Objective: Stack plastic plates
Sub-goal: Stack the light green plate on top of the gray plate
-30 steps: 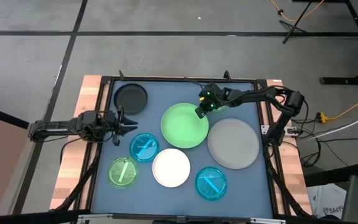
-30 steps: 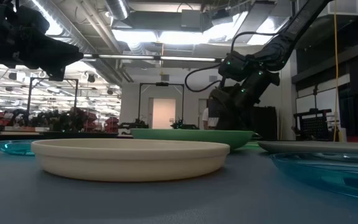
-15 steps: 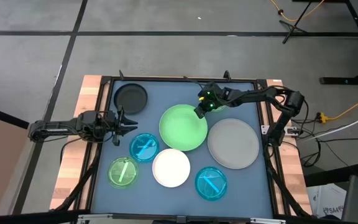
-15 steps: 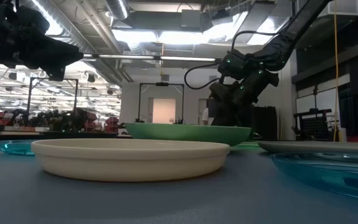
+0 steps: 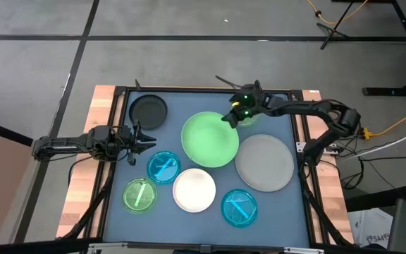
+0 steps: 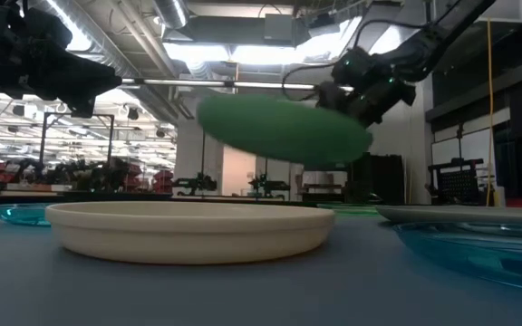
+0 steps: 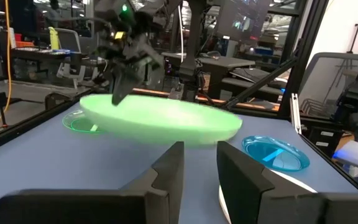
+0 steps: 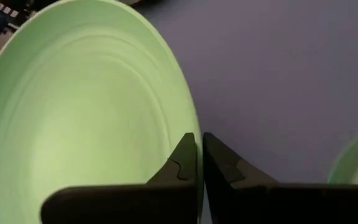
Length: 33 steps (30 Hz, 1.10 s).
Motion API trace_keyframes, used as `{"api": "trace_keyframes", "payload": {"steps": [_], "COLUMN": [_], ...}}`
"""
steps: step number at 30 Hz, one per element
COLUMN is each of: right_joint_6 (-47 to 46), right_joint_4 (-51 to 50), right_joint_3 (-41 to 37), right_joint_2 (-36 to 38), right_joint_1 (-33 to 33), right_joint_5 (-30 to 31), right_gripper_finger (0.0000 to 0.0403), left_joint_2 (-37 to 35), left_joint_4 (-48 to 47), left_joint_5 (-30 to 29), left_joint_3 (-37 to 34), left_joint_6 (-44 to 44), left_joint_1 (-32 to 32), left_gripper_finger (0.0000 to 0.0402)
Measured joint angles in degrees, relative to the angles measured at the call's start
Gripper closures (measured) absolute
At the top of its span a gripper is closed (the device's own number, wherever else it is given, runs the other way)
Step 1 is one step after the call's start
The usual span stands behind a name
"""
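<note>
Right gripper (image 5: 232,117) clamped on large green plate (image 5: 209,140) rim, arm stretched over the tabletop's (image 5: 266,204) far side; plate now lifted and tilted, earlier flat. Left gripper (image 5: 146,140) idles, fingers apart.

A light green plate (image 5: 209,140) sits at frame centre, a black plate (image 5: 148,111) upper left, grey plate (image 5: 264,162) right, white plate (image 5: 194,190) below, on the blue mat (image 5: 287,212)

A: What's under all this?
B: A blue-grey table mat (image 5: 266,204) in a dark frame, with wooden table edges (image 5: 83,190) showing at both sides.
A: And beyond?
B: Grey concrete floor (image 5: 189,56); a yellow cable (image 5: 393,123) trails at the right. Ceiling lights (image 6: 243,50) glow across the room.
</note>
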<state>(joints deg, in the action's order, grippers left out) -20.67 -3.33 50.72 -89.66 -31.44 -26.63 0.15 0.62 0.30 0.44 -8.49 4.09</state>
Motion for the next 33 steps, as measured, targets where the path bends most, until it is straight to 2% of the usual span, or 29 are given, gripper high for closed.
{"api": "trace_keyframes", "payload": {"steps": [11,22,28,33], "right_joint_6": [7.83,11.96,18.5,26.29], "right_joint_4": [-18.24,-36.99,-44.96,-50.7], "right_joint_3": [0.0,0.0,0.0,0.02], "right_joint_2": [11.88,22.6,27.25,28.39], "right_joint_1": [-0.48,-0.46,-0.46,-0.46], "right_joint_5": [-2.89,-1.72,-1.17,-0.89], "right_gripper_finger": [0.0403,0.0403,0.0403,0.0403], "left_joint_2": [-0.01,-0.01,-0.01,0.0], "left_joint_4": [0.0,0.0,0.0,0.0], "left_joint_5": [-0.04,-0.04,-0.04,-0.04], "left_joint_3": [0.01,0.01,0.01,0.01], "left_joint_6": [0.02,0.0,0.0,0.0], "left_joint_1": [-0.01,-0.01,0.01,0.0], "left_gripper_finger": [0.0313,0.0313,0.0313,0.0313]}}
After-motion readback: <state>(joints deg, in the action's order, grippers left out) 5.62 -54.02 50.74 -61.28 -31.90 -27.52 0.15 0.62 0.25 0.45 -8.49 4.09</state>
